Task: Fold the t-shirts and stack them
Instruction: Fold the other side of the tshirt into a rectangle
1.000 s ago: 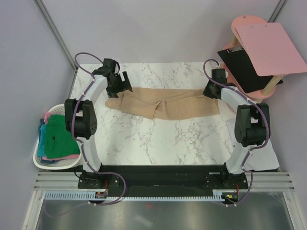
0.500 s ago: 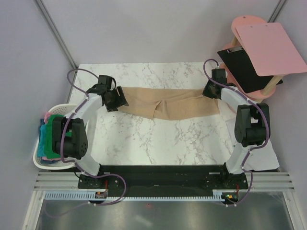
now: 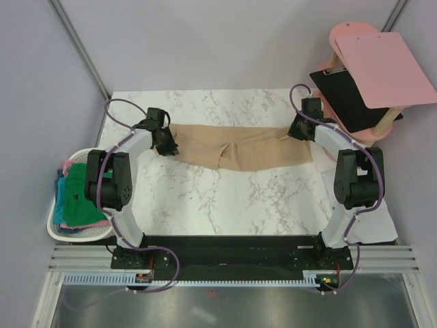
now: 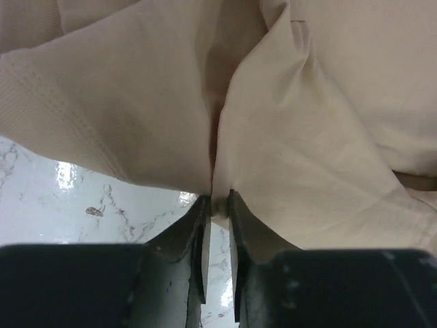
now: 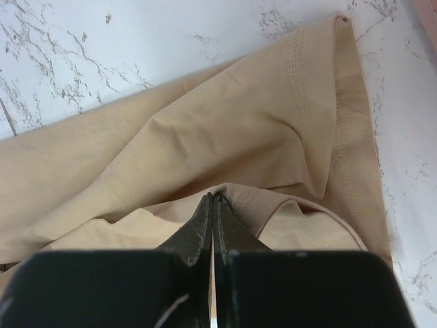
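A tan t-shirt (image 3: 239,147) lies stretched sideways across the far half of the marble table (image 3: 225,198). My left gripper (image 3: 166,145) is shut on its left edge; the left wrist view shows the cloth (image 4: 136,116) bunched into a fold pinched between the fingertips (image 4: 199,208). My right gripper (image 3: 298,130) is shut on the shirt's right end; in the right wrist view a hem fold (image 5: 273,198) of the tan t-shirt is pinched at the closed tips of that gripper (image 5: 214,199). Green, teal and pink t-shirts (image 3: 80,195) sit piled in the basket.
A white slatted laundry basket (image 3: 58,229) stands off the table's left edge. At the back right, a pink stool (image 3: 355,34) carries a pink clipboard (image 3: 384,68) and a black one (image 3: 345,92). White cloth (image 3: 382,229) lies near the right arm's base.
My left gripper came down from above the shirt's left end and closed on its edge, gathering the cloth into a fold. The right gripper kept its grip and did not move.
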Action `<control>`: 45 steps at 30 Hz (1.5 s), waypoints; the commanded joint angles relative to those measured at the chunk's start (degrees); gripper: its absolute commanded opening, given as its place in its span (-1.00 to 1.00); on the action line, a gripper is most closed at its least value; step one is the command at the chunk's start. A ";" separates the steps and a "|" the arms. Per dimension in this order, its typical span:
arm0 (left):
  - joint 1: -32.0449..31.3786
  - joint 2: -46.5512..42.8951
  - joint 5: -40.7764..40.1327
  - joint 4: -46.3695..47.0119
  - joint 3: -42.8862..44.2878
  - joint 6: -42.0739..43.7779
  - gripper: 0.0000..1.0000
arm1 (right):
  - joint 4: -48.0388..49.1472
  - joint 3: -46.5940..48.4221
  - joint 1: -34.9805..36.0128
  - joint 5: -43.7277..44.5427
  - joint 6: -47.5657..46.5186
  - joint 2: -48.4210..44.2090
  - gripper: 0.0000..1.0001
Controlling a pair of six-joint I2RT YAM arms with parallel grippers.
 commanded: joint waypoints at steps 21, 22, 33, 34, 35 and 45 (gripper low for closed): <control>0.10 -19.38 -0.14 -10.74 -3.95 0.01 -0.61 | 2.01 -1.48 0.01 -1.26 -0.24 -3.91 -1.00; 0.10 -19.99 0.56 -11.27 -4.22 -0.08 -0.23 | 2.01 -1.83 0.01 -1.17 -0.24 -4.09 -1.00; 0.10 -21.49 0.04 -9.34 -14.06 -2.27 -0.13 | 2.01 -2.89 0.01 -2.93 -0.41 -5.32 -1.00; 0.10 -21.32 -0.75 -8.38 -14.50 -2.36 -0.17 | 2.01 -2.89 0.01 -3.01 -0.41 -5.32 -1.00; 0.10 -20.45 -1.01 -7.59 -15.20 -2.62 -0.20 | 2.10 -2.97 0.01 -3.10 -0.41 -5.23 -1.00; 0.10 -12.10 -1.81 -5.74 -12.75 -2.27 -0.23 | 2.01 -3.15 0.01 -3.01 -0.59 -5.14 -1.00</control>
